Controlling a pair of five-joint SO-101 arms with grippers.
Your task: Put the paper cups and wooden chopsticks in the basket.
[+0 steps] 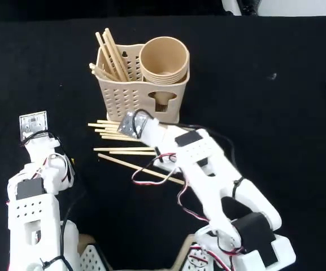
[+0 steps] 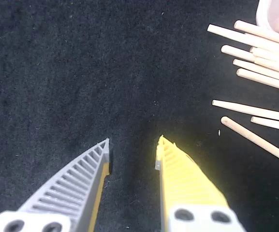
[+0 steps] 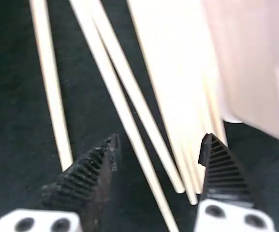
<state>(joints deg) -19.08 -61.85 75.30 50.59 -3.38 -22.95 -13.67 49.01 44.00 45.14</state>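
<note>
1. At the far middle of the black worktop (image 1: pixel 275 141) stands the basket (image 1: pixel 130 99). The paper cups (image 1: pixel 164 59) sit nested in its right half, so that part of the job looks finished to me.
2. Leaning up out of the basket's left half are the standing chopsticks (image 1: pixel 111 53), a small sheaf fanned toward the far left corner. Those count as done as well.
3. The loose chopsticks (image 1: pixel 123 151) lie flat on the worktop on the near side of the basket. A tight bunch sits close to its front wall, a pair lies a little nearer, and one long stick slants off to the right and runs under the right arm.
4. The right gripper (image 3: pixel 159 145) hangs low over that bunch, just beside the basket wall. Its fingers are spread wide with nothing held, and several sticks lie between the two tips.
5. The left gripper (image 2: pixel 133 145) sits over bare worktop at the left of the scene. Its fingers are parted and empty, and the ends of the loose sticks lie off to its right, apart from it.
6. By my reckoning the task is past halfway: the cups are finished and some chopsticks are in. What is left is to gather the flat ones and stand them in the basket.
</note>
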